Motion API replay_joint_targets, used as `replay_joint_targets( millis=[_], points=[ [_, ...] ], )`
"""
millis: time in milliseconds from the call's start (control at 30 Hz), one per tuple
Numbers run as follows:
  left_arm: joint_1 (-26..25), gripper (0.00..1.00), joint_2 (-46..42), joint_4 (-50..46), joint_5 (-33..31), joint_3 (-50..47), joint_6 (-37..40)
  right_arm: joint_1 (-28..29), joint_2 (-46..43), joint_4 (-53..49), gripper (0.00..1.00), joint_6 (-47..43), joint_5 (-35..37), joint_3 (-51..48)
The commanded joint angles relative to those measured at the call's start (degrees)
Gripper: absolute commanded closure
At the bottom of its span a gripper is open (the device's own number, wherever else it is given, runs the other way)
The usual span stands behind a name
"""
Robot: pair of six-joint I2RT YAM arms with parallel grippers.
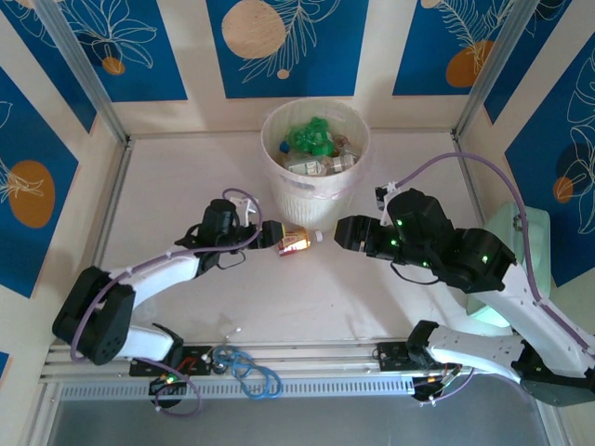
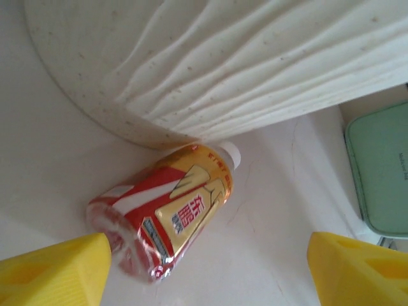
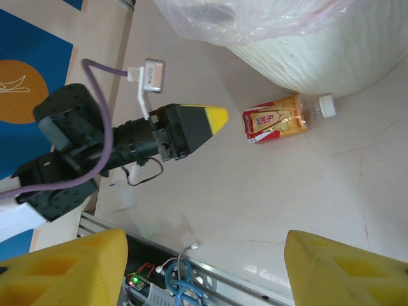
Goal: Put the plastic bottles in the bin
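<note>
Overhead, green bottles [image 1: 309, 139] lie in the bin [image 1: 307, 200]; wrist views show left hand [image 2: 210, 255], right hand [image 3: 205, 245] spread, amber bottle [image 2: 178, 210] lying free.

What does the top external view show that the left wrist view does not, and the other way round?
Top external view: the inside of the bin, green bottles in it, and the right tool. Left wrist view: the label print on the amber bottle, the bin's ribbed wall close up, and the left tool, its yellow fingers wide apart. Both: the amber bottle lying on the table beside the bin, and the mint-green case.
</note>
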Motion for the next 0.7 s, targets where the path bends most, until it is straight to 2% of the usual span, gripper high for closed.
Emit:
replay_joint_targets(
  millis=[0,233,667],
  points=[
    [0.4,0.2,4.2,12.9,3.4,-1.2,-2.5,0.4,-0.7,0.1,0.34,1.4,1.3,-0.7],
    [0.1,0.22,10.7,18.3,4.8,-1.8,-4.7,0.5,-0.7,-0.1,0.34,1.0,1.2,0.1],
    [-3.7,0.23,8.1,17.4,6.0,-5.9,-3.3,0.4,-1.0,-0.2,0.34,0.7,1.5,-0.2]
  ],
)
